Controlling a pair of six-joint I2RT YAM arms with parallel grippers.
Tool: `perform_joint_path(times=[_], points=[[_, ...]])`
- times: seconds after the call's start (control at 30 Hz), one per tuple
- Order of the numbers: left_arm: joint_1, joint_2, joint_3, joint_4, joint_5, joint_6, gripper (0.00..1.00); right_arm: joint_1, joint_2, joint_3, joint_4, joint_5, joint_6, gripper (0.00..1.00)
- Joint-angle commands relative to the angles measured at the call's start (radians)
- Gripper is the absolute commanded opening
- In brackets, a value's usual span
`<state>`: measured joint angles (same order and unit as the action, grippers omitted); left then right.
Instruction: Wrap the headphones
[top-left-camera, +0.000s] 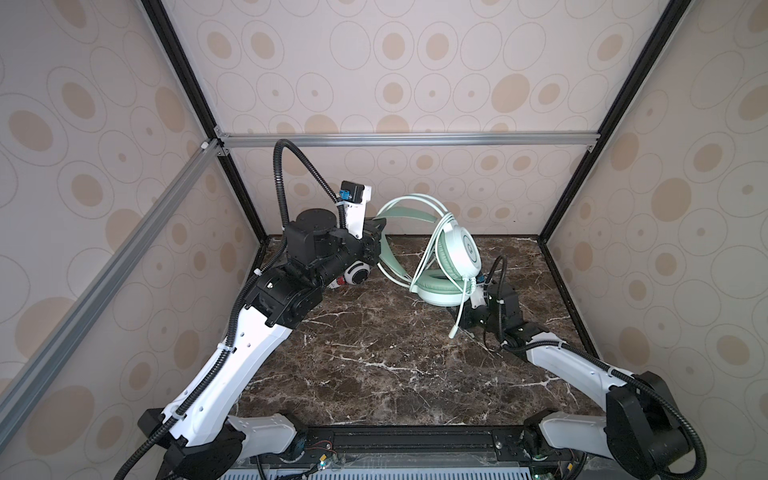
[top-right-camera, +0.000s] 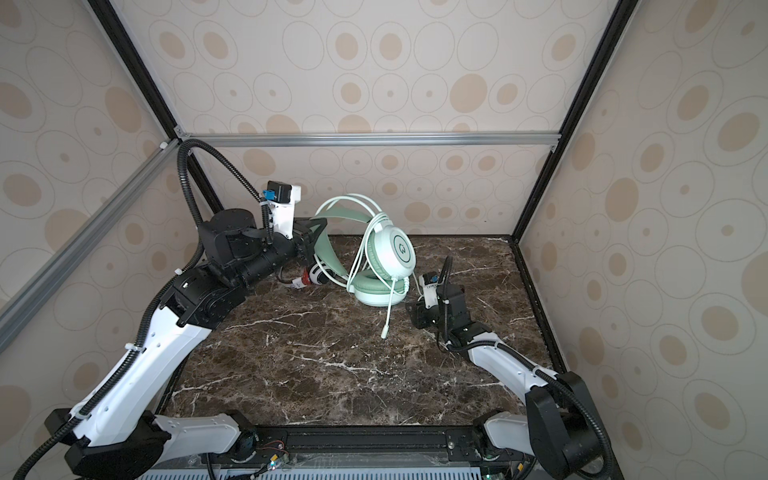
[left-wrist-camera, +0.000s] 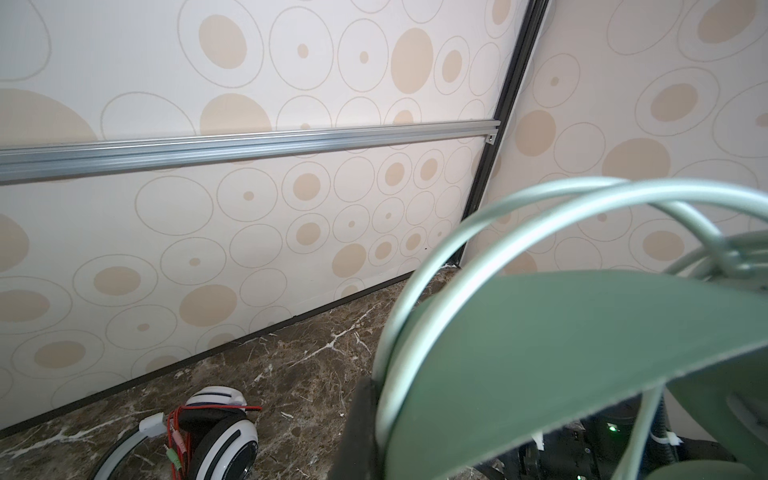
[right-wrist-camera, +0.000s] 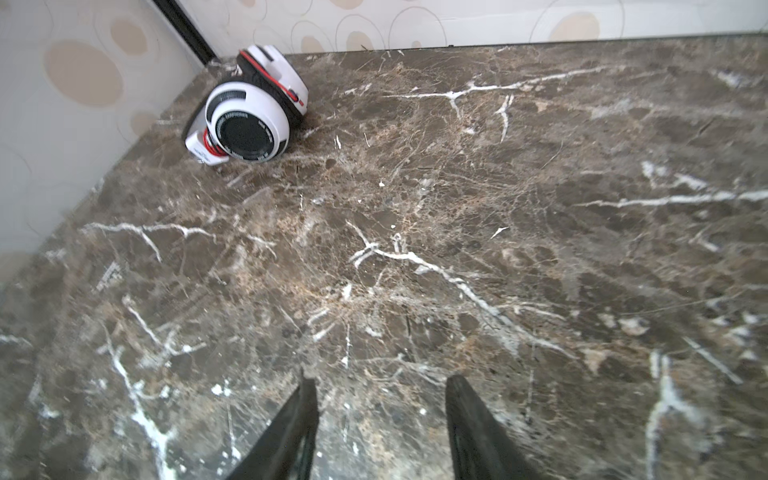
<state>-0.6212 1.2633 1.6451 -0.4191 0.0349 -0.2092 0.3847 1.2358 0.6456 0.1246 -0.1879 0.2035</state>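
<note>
In both top views the mint-green headphones are held up at the back of the table, with the lower ear pad above the marble. Their pale green cable is looped round the band and cups. The mic boom hangs toward the front. My left gripper is shut on the green headband; one black finger shows beside it. The white headphones lie behind the left arm, bound with red cable. My right gripper is open and holds nothing, low by the green ear pad.
The dark marble table is boxed in by patterned walls on three sides. An aluminium rail runs along the back wall. Both headsets are close to the back wall, the white one near the back left corner.
</note>
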Motion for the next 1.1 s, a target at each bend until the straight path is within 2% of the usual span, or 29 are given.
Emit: perform_joint_path(times=[0.0, 0.07, 0.2, 0.5, 0.63, 0.83, 1.07], points=[[0.017, -0.012, 0.073, 0.071, -0.010, -0.063, 0.00, -0.006, -0.078, -0.018, -0.078, -0.013, -0.032, 0.61], [0.021, -0.006, 0.085, 0.057, -0.023, -0.061, 0.00, -0.006, -0.132, -0.031, -0.113, -0.018, -0.039, 0.69], [0.033, 0.002, 0.090, 0.051, -0.025, -0.062, 0.00, -0.005, -0.234, -0.055, -0.168, -0.016, -0.056, 0.77], [0.041, 0.014, 0.088, 0.055, -0.007, -0.070, 0.00, -0.005, -0.393, 0.028, -0.243, -0.094, -0.150, 0.80], [0.043, 0.016, 0.088, 0.057, -0.001, -0.080, 0.00, -0.004, -0.401, 0.101, -0.245, -0.142, -0.197, 0.81], [0.045, 0.011, 0.081, 0.069, 0.006, -0.094, 0.00, -0.005, -0.366, 0.198, -0.238, -0.165, -0.199, 0.81], [0.045, 0.017, 0.081, 0.075, 0.015, -0.107, 0.00, -0.006, -0.361, 0.141, -0.173, -0.149, -0.158, 0.80]])
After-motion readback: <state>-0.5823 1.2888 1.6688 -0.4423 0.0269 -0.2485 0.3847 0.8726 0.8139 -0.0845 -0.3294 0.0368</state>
